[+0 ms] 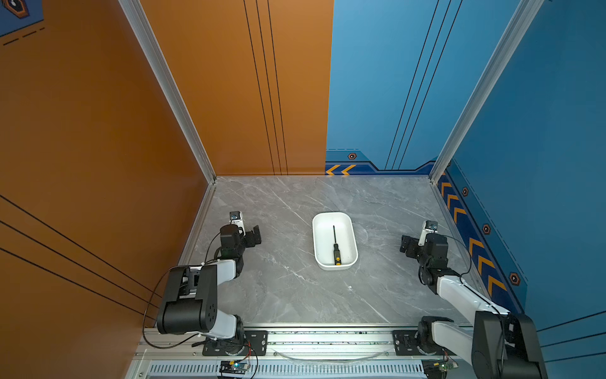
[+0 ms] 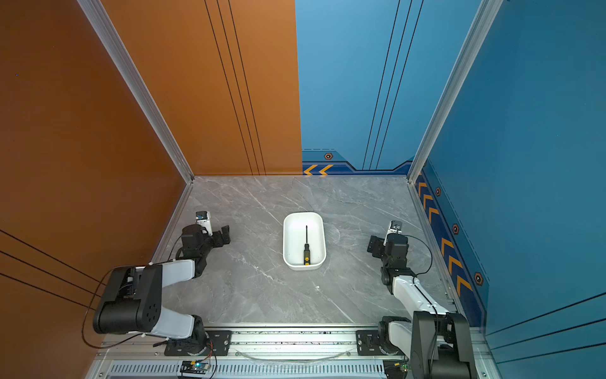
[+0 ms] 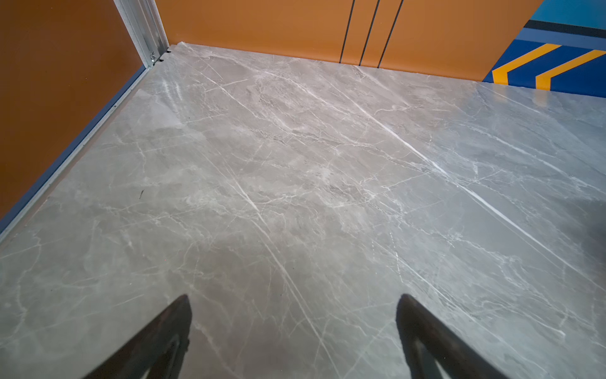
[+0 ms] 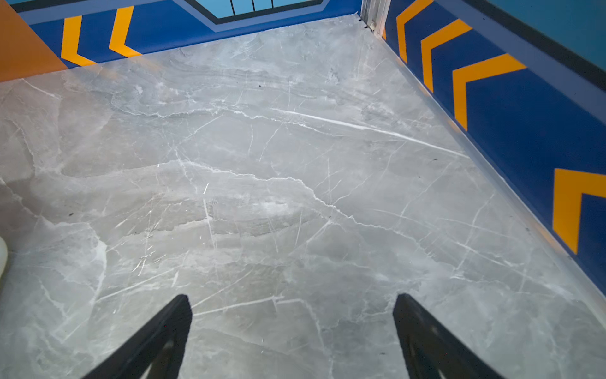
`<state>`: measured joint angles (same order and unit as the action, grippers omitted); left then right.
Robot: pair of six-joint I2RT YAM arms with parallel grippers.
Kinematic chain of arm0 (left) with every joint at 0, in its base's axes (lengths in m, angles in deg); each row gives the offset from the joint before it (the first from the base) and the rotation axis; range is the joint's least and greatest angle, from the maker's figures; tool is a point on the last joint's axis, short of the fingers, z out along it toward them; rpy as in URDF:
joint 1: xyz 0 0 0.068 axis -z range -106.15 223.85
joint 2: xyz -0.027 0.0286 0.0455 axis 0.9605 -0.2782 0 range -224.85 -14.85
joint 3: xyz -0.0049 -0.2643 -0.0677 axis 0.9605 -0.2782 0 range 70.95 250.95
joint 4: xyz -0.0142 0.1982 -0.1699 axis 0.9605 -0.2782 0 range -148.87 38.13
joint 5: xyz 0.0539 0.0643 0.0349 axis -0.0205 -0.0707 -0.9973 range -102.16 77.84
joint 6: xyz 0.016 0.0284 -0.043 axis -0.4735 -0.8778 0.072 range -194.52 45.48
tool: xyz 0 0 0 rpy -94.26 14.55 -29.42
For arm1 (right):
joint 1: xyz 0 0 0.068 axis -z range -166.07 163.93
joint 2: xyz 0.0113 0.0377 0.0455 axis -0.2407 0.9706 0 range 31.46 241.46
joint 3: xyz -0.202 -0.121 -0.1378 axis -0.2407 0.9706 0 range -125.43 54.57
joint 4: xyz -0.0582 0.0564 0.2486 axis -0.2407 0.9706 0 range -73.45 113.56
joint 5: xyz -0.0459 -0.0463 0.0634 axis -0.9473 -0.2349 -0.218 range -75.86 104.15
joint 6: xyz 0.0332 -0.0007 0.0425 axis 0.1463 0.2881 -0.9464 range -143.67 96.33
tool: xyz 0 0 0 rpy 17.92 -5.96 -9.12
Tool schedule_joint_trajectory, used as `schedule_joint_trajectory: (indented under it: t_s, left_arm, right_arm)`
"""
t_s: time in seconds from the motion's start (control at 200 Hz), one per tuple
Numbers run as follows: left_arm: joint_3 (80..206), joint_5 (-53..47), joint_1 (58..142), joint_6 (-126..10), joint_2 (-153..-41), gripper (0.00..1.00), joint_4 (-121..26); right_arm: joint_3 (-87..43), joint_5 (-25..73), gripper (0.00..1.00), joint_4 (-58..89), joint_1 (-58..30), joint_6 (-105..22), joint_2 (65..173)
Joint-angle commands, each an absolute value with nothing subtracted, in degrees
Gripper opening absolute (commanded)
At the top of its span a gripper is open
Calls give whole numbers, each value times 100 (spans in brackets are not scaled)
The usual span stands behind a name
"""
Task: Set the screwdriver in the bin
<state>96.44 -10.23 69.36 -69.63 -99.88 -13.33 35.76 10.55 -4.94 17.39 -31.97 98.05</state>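
Observation:
The screwdriver (image 1: pixel 336 252) (image 2: pixel 307 252) lies flat inside the white bin (image 1: pixel 323 236) (image 2: pixel 293 239) in both top views. Its black shaft points to the back wall and its yellow-capped handle rests by the bin's near wall. My left gripper (image 1: pixel 255 235) (image 2: pixel 224 235) hovers well to the left of the bin, open and empty. My right gripper (image 1: pixel 406 244) (image 2: pixel 373 244) is well to the right of the bin, open too. In the wrist views, the left gripper (image 3: pixel 293 297) and the right gripper (image 4: pixel 292 297) have only bare marble between their spread fingers.
The grey marble table (image 1: pixel 282 288) is walled by an orange panel (image 1: pixel 98 147) on the left and a blue chevron panel (image 1: pixel 485 256) on the right. An aluminium rail (image 1: pixel 328 338) with both arm bases runs along the front.

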Motion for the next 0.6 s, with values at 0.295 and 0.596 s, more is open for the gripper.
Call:
schedule_joint_trajectory:
  t_s: [0.295, 0.596]
  left_arm:
    - [9182, -1132, 7338, -7530, -10522, 98, 404]
    - [9275, -1365, 7368, -7490, -10455, 98, 108]
  right_arm:
    - [3287, 1307, 92, -3157, 1685, -3103, 11568]
    - [3288, 951, 95, -3461, 1332, -2758, 11991]
